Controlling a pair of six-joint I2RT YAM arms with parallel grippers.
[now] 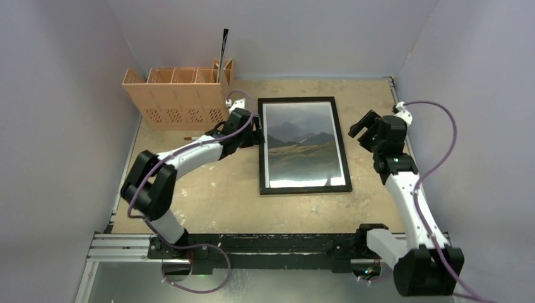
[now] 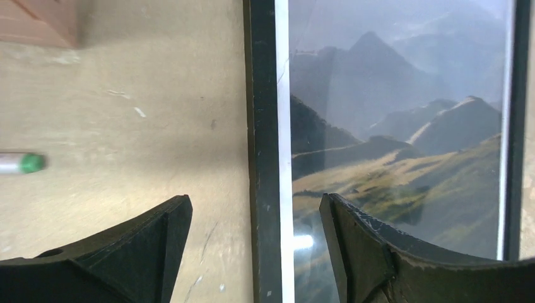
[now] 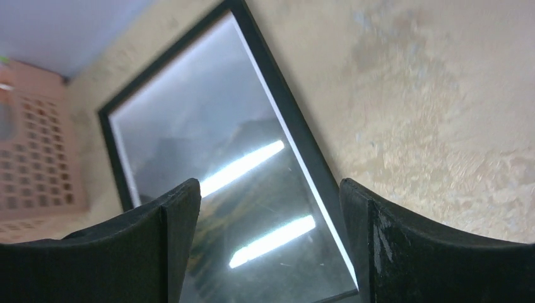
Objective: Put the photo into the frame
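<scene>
While the frame (image 1: 304,100) lies flat and face up in the middle of the table (image 1: 208,196), the photo (image 1: 306,145) shows inside it behind the glass, its thin white border running along the black rails. Ceiling lights glare off the pane near the frame's six o'clock end.

The left gripper (image 1: 257,134) sits at the frame's nine o'clock side. Its jaws are spread wide and straddle the left rail, one finger (image 2: 132,246) over bare tabletop and the other over the glass. Whether either finger touches the frame cannot be told, and nothing is pinched between them.

The right gripper (image 1: 359,128) hangs at about two o'clock from the frame, raised off the table and apart from the right rail. Its jaws are also wide apart with nothing between them.

At ten o'clock from the frame stands a peach slotted rack (image 1: 176,98), close behind the left wrist. A thin dark strip (image 1: 223,53) stands upright in its end compartment. A small pen with a green tip (image 2: 22,163) lies on the table at nine o'clock from the left gripper, well clear of the frame. A purple cable (image 1: 441,139) loops out at three o'clock beside the right arm.
</scene>
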